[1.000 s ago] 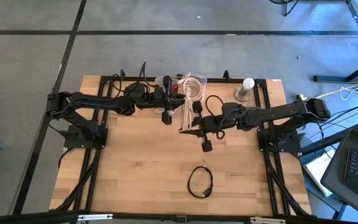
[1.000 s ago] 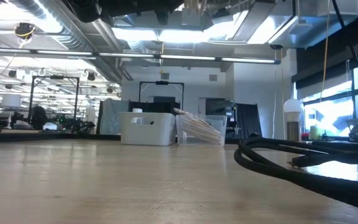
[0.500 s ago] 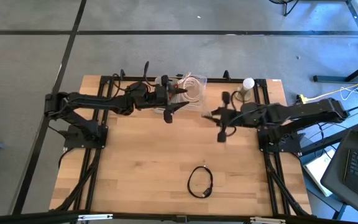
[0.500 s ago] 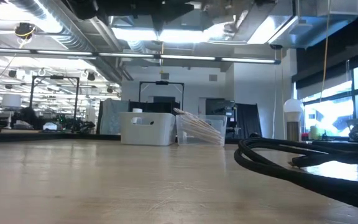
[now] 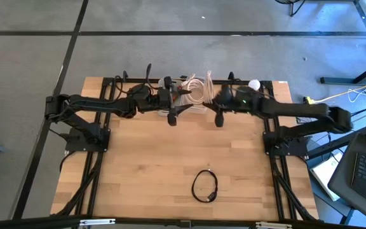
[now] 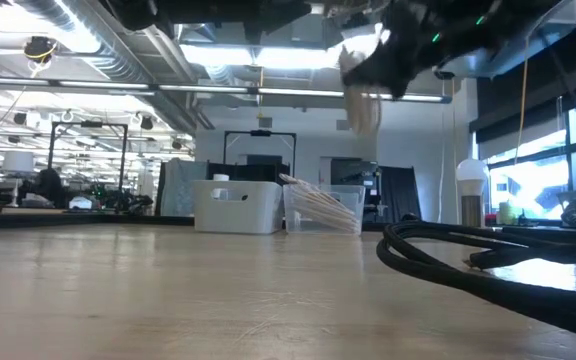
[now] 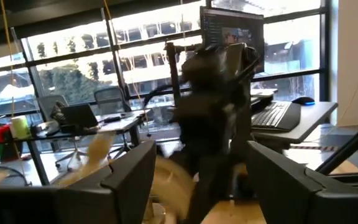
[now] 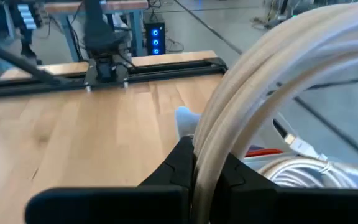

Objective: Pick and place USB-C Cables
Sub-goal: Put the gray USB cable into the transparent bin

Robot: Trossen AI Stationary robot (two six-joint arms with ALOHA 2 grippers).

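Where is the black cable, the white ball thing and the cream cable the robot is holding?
black cable [image 5: 204, 186], high view, coil's rim
white ball thing [image 5: 254, 84], high view, ball top
cream cable [image 8: 241, 118], right wrist view, loop's strands

Both arms reach inward along the table's [image 5: 138, 165] far edge. Left gripper [image 5: 178, 102] sits left of the cable pile [image 5: 194, 89]; right gripper [image 5: 213, 102] sits right of it, clamped on a cable loop [image 8: 247, 106] that rises over the pile. Ball-topped object [image 5: 254, 84] stands behind the right arm near the far right corner. A coiled cable [image 5: 204, 186] lies alone near the front edge, well apart from both grippers. Bins [image 6: 236, 208] appear to sit beyond the table.
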